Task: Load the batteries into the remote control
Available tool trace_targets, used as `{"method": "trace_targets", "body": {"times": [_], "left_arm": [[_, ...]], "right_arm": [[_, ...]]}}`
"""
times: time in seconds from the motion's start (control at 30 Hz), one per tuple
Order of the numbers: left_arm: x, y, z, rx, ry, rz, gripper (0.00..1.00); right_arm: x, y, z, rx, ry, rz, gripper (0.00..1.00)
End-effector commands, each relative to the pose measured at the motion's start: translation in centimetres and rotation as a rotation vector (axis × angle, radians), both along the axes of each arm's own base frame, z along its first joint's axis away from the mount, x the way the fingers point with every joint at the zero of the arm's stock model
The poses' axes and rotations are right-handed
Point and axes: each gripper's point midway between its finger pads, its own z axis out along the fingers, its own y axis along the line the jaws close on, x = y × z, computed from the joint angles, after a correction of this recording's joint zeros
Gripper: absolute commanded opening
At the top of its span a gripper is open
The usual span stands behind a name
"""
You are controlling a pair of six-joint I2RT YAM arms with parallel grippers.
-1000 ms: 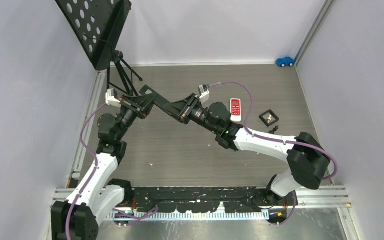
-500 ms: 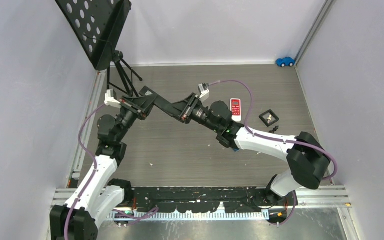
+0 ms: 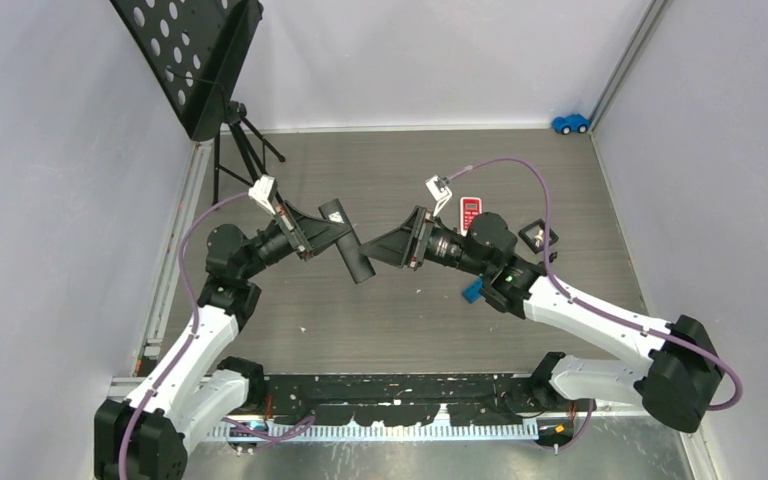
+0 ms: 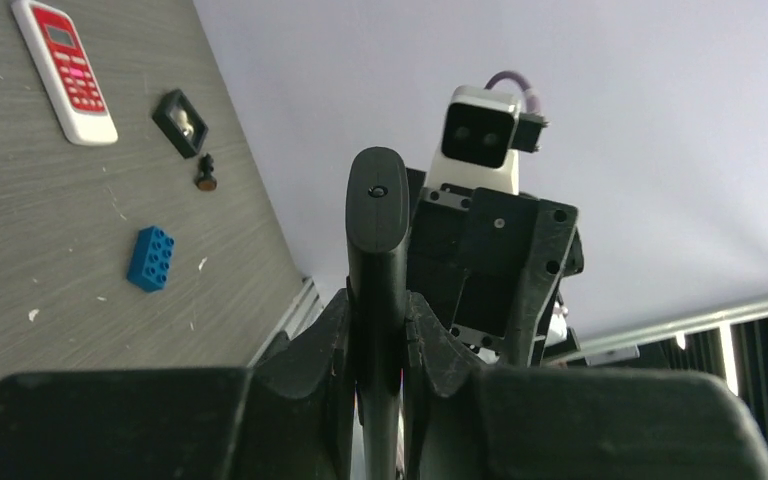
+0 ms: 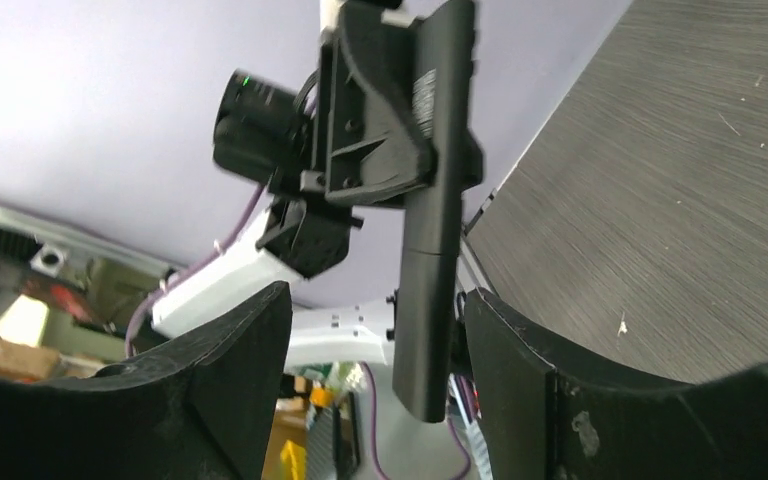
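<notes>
My left gripper (image 4: 380, 312) is shut on a long black remote control (image 4: 378, 225), clamping its broad faces near the middle. In the top view the remote (image 3: 353, 252) slants down to the right from the left gripper (image 3: 337, 237). Facing it, my right gripper (image 5: 375, 335) is open; the remote's lower end (image 5: 428, 300) hangs in the gap between its fingers without touching either pad. From above, the right gripper (image 3: 378, 248) sits just right of the remote. I cannot make out the batteries in any view.
A white-and-red remote (image 3: 472, 213) lies on the table behind the right arm. A small black square holder (image 3: 538, 236) sits to its right, with a tiny dark piece (image 4: 205, 180) beside it. A blue block (image 3: 472, 291) lies under the right forearm. A music stand (image 3: 205, 70) stands back left, a blue toy car (image 3: 570, 123) back right.
The right gripper has opened and drawn back to the right, letting go of the black remote. The left arm has swung the remote down and right. The blue block has come into sight.
</notes>
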Motion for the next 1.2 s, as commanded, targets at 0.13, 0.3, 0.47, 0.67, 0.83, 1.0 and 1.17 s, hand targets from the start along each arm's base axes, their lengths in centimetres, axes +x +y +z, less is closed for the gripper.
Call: {"method": "trace_targets", "body": {"times": [0.13,0.3,0.47,0.67,0.83,1.0,1.17], "left_arm": [[-3.2,-0.9,4.2,0.017,-0.246,-0.176,0.0],[-4.3,-1.0,4.8,0.036,-0.3,-0.224,0.0],[-4.3,-1.1,4.6,0.044,-0.292,-0.233,0.0],[-4.7,-1.0,5.5,0.036,-0.313,-0.233,0.0],[-5.4,-0.8,6.6,0.041,-0.343,-0.228,0.04],[-5.0,-0.6,6.2,0.088,-0.346,-0.189,0.42],[-3.2,0.8,3.8,0.247,-0.302,-0.02,0.99]], "right_arm": [[-2.2,0.3,0.1,-0.103,-0.167,0.144,0.67],[-2.9,1.1,0.5,-0.087,-0.179,0.215,0.64],[-2.9,2.0,0.7,-0.074,-0.174,0.249,0.55],[-2.8,3.1,1.3,-0.026,-0.151,0.28,0.41],[-2.8,3.3,2.9,0.045,-0.14,0.281,0.14],[-1.8,2.6,3.4,0.018,-0.132,0.19,0.0],[1.1,0.5,1.6,-0.148,-0.124,-0.029,0.0]]}}
